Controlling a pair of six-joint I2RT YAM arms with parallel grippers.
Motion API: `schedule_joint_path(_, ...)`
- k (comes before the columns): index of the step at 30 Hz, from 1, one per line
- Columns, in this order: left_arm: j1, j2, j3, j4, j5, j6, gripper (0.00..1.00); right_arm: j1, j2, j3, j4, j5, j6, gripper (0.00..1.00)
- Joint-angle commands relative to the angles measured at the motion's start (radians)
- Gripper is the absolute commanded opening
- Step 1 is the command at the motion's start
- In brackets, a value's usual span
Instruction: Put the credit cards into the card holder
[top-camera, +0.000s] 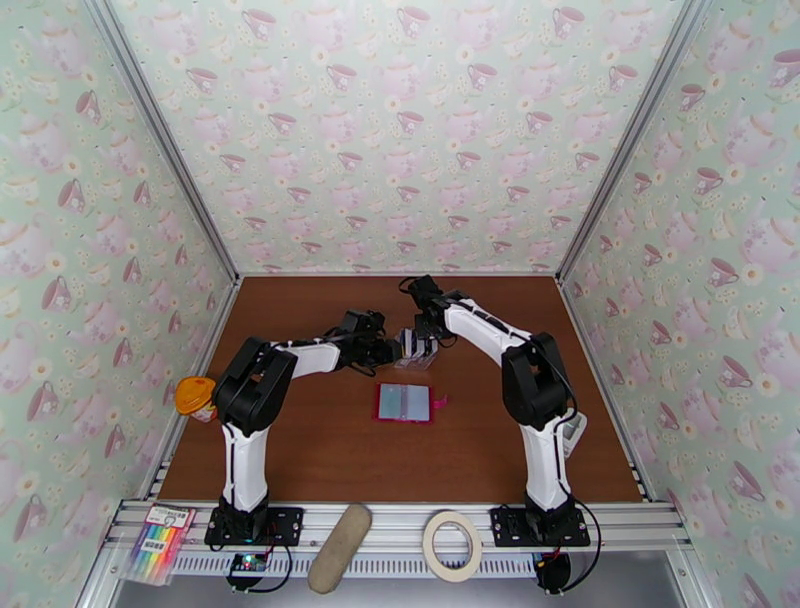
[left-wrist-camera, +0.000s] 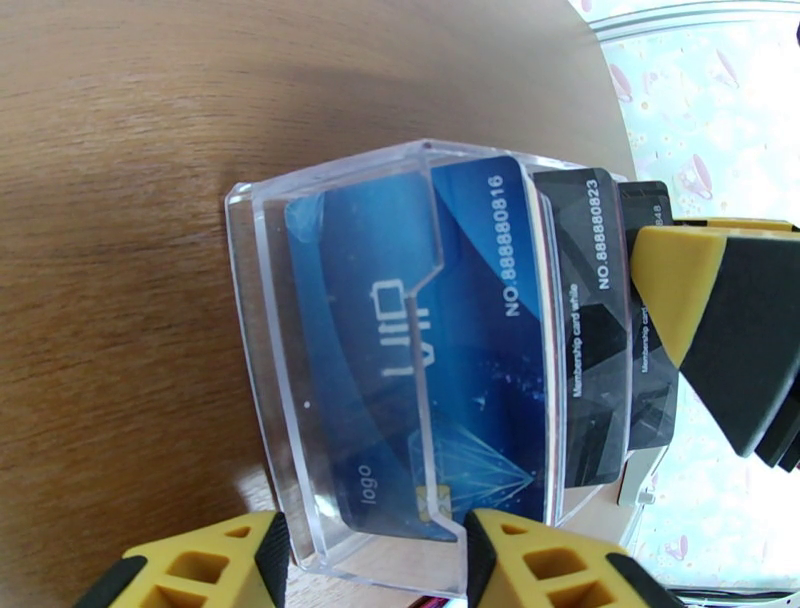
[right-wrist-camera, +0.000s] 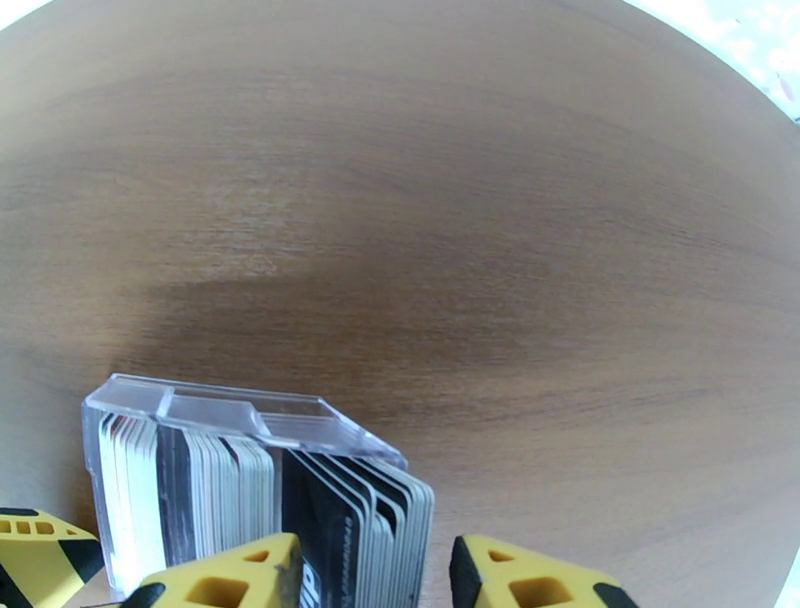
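Several cards (right-wrist-camera: 350, 500) sit inside the right pincer (right-wrist-camera: 372, 550), grip unclear; extras could lift out together. Left pincer (left-wrist-camera: 370, 540) clamps the stand (left-wrist-camera: 262, 330)

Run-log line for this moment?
left end effector: holds clear stand | right end effector: straddles black cards, grip unclear | red wallet: open, untouched

Left gripper (top-camera: 388, 350), right gripper (top-camera: 427, 333) meet mid-table at box (top-camera: 422, 359) of cards (top-camera: 410, 343). Red wallet (top-camera: 403, 402) lies open just nearer, tab pointing right. Orange-lidded cup (top-camera: 195, 396) at table (top-camera: 330, 455) left edge. Front rail (top-camera: 400, 520): marker pack (top-camera: 160, 541), beige pouch (top-camera: 340, 548), tape roll (top-camera: 451, 545).
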Motion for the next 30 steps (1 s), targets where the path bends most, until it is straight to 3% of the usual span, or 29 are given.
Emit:
schedule_joint_path(1, 0.008, 0.039, -0.005, -0.034, -0.020, -0.004, 0.51, -0.009, -0.006, 0.014, -0.030, 0.035, -0.012, 0.45)
schedule_joint_path(21, 0.011, 0.043, -0.008, -0.031, -0.024, -0.010, 0.51, -0.016, -0.069, 0.002, -0.046, 0.060, -0.021, 0.38)
schedule_joint_path(30, 0.012, 0.045, -0.007, -0.031, -0.023, -0.013, 0.51, -0.015, -0.058, -0.001, -0.039, 0.029, -0.019, 0.16)
